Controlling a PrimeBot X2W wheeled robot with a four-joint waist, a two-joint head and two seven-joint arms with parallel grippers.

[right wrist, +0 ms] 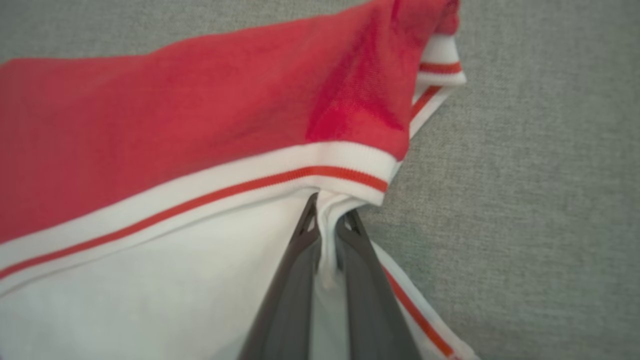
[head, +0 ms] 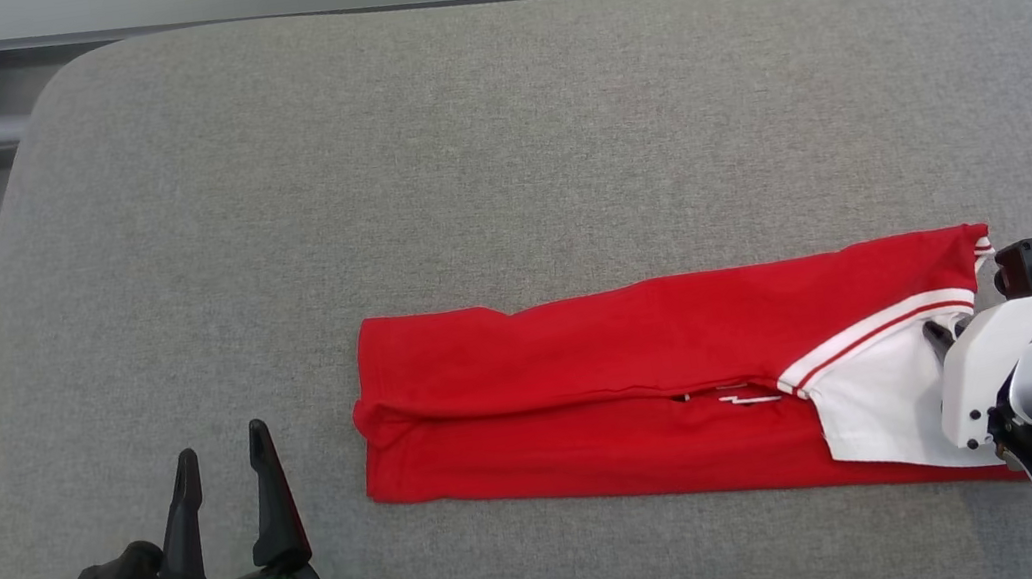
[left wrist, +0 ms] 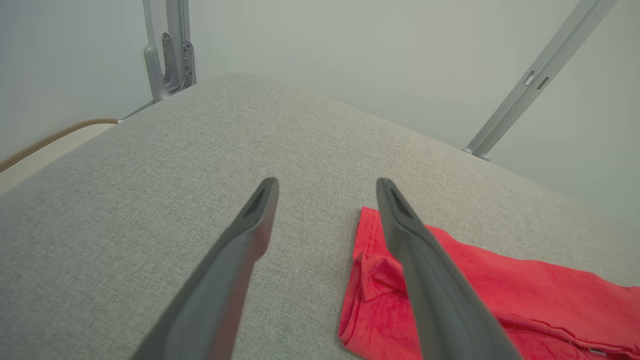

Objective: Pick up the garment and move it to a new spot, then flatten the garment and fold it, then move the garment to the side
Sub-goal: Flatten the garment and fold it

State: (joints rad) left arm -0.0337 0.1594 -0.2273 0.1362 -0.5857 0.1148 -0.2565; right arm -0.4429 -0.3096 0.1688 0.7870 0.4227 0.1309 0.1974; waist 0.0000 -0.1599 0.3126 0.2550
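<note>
Where right fingers [right wrist: 285,300] meet, garment [right wrist: 200,110] pinched between

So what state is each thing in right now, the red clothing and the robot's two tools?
garment: folded lengthwise into a long strip, lying on the grey cushion.
left tool: open, holding nothing, apart from the garment.
right tool: shut, pinching white fabric at the garment's end.

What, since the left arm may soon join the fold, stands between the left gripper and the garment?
Nothing visible. The open left gripper sits just off the red garment at its left end, with only bare grey cushion between them. The right gripper is shut on the garment's other end.
</note>
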